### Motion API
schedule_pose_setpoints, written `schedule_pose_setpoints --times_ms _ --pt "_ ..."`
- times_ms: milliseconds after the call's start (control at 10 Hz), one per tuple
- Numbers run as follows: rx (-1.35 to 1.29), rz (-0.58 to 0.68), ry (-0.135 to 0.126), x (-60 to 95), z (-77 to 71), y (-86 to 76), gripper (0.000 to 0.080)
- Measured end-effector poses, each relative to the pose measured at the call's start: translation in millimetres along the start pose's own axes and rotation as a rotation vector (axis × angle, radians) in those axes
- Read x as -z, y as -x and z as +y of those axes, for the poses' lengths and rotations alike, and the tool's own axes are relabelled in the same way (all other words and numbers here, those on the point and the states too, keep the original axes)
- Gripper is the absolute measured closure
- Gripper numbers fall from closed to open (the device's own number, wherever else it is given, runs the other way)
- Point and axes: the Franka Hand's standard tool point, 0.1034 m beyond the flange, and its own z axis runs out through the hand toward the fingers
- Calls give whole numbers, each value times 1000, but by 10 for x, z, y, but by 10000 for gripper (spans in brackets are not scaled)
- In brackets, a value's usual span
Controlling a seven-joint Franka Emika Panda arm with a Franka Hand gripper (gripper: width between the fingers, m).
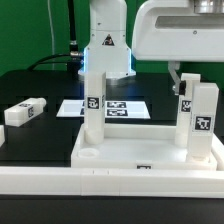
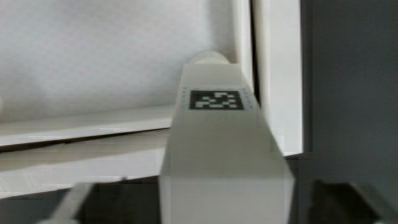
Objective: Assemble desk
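The white desk tabletop lies rim up at the front of the table. Three white tagged legs stand on it. One leg is on the exterior view's left, and two are on its right, the nearer leg and the leg behind it. My gripper hangs over the nearer right leg, with one dark finger beside its top. In the wrist view the leg fills the gap of the gripper, with the tabletop beyond. Contact cannot be made out.
A fourth leg lies loose on the black table at the exterior view's left. The marker board lies behind the tabletop, in front of the arm's base. A long white border bar runs along the front.
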Motion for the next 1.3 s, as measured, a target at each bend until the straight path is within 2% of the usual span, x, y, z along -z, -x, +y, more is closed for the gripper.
schedule_pose_setpoints --times_ms 100,700,1200,1300 --pt "0 0 0 0 1 -1 511" --pt "-90 0 -1 -1 3 0 509" --pt "-639 -7 -4 -11 -35 33 509" --pt "-729 -6 -16 -15 -40 30 509"
